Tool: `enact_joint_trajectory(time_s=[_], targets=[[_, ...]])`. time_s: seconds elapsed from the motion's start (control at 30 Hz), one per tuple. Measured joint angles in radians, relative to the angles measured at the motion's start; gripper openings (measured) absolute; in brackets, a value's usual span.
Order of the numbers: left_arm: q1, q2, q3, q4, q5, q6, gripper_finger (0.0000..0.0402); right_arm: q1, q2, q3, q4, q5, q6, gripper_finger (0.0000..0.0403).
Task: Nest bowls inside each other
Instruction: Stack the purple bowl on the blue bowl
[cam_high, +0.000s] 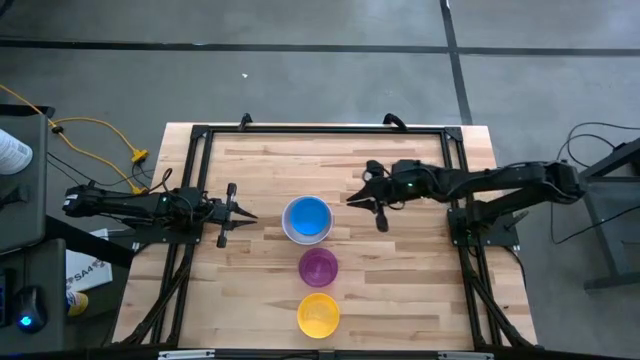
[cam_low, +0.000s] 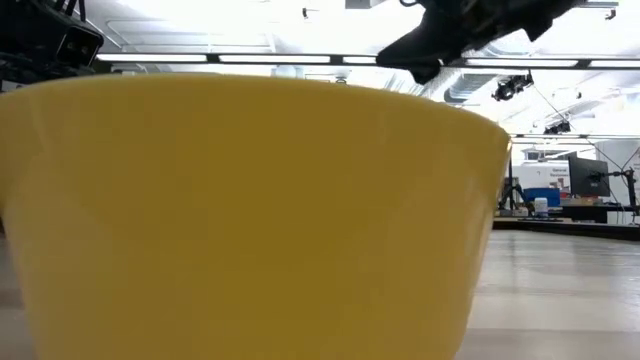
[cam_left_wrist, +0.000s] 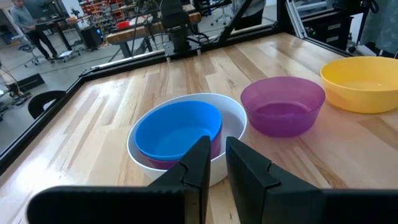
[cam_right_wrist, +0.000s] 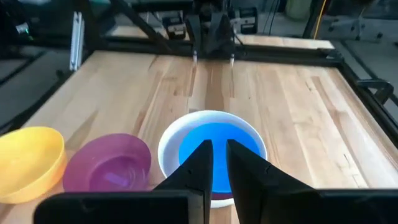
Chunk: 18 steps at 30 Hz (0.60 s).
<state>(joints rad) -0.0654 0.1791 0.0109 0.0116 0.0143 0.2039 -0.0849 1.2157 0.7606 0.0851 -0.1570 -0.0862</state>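
The blue bowl (cam_high: 307, 215) sits inside the white bowl (cam_high: 290, 232) in the middle of the desk (cam_high: 400, 290); a pink-red bowl (cam_left_wrist: 168, 163) peeks out under the blue one; the purple bowl (cam_high: 318, 266) and yellow bowl (cam_high: 318, 314) stand apart, in a row; the left claw (cam_high: 244, 216) and right claw (cam_high: 362, 200) hang on either side, each nearly pinched together and holding nothing.
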Motion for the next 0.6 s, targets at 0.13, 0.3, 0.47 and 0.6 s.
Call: enact_joint_trajectory(time_s=[0.13,0.3,0.47,0.6], targets=[[0.0,0.0,0.0,0.0,0.0,0.0,0.0051,0.0,0.05,0.08,-0.08,0.0,-0.026,0.0039],[0.0,0.0,0.0,0.0,0.0,0.0,0.0051,0.0,0.095,0.136,-0.176,-0.001,-0.046,0.0039],[0.0,0.0,0.0,0.0,0.0,0.0,0.0051,0.0,0.147,0.183,-0.287,-0.003,-0.05,0.0039],[0.0,0.0,0.0,0.0,0.0,0.0,0.0051,0.0,0.214,0.225,-0.334,-0.003,-0.058,0.0039]])
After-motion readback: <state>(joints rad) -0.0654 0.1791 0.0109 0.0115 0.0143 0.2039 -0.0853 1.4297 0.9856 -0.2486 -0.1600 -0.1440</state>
